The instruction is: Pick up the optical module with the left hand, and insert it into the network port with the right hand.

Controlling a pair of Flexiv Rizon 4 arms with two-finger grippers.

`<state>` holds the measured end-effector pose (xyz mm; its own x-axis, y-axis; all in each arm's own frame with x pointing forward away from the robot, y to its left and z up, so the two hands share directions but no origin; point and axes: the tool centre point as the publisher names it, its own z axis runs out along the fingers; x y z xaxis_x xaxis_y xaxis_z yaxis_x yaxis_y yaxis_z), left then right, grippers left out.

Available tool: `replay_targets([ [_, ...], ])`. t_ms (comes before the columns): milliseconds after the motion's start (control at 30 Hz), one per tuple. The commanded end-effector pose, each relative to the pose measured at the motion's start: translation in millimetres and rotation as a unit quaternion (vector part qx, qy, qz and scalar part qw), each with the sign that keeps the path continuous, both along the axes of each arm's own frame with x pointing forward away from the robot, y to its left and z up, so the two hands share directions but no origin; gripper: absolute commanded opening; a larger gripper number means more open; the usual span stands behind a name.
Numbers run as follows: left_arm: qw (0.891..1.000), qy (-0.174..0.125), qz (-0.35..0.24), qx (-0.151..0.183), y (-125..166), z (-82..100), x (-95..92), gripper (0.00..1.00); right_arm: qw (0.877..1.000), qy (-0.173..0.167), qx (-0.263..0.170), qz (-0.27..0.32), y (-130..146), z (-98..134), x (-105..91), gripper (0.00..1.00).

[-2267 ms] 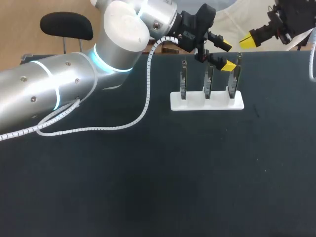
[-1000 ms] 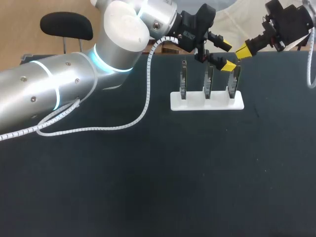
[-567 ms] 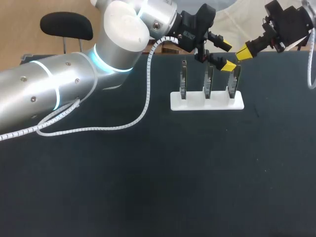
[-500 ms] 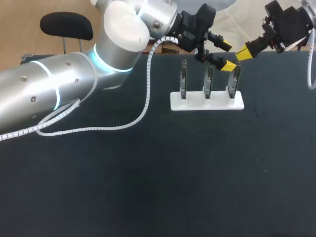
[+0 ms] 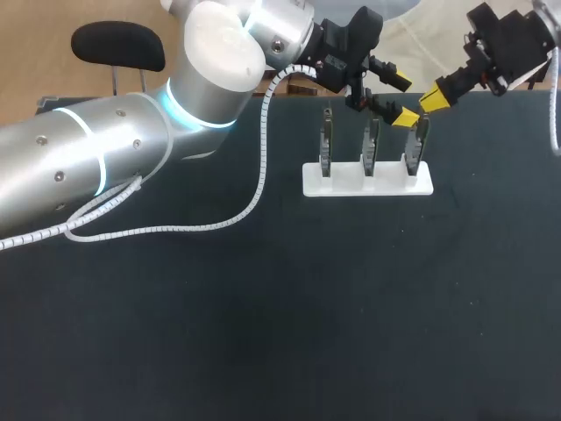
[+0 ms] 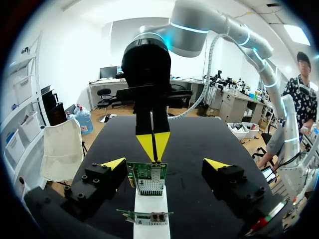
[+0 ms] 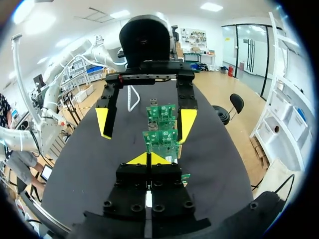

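At one o'clock, the left gripper, fingers spread, flanked the end circuit board, perhaps to steady it for the right gripper, tips pinched together.

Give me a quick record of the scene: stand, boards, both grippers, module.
stand: white stand at the far side of the black table
boards: three boards upright in the stand
left gripper: open, one finger on each side of the end board's top, tips about level with it
right gripper: shut, tips at the end board's top edge; contact unclear
module: not seen in any view
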<state>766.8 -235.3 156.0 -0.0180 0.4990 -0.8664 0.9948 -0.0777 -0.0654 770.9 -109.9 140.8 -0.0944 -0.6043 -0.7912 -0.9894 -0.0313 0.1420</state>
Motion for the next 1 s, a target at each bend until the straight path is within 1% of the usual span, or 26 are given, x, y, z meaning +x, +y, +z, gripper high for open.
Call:
replay_targets([
  [33, 1.000, 0.001, -0.002, 0.002, -1, 0.4, 1.6, 1.00, 1.000, 0.001, 0.004, -0.005, 2, -9, -4.3, 0.00],
  [667, 1.000, 0.001, -0.002, 0.002, -1, 0.4, 1.6, 1.00, 1.000, 0.000, 0.010, -0.012, 1, -10, -3.1, 0.00],
  [833, 1.000, 0.001, -0.002, 0.002, -1, 0.4, 1.6, 1.00, 0.999, 0.012, 0.033, -0.025, 1, -6, 0.8, 0.00],
  [1000, 1.000, 0.001, -0.002, 0.002, -1, 0.4, 1.6, 1.00, 0.999, 0.004, 0.038, -0.023, 0, 2, 3.0, 0.00],
])
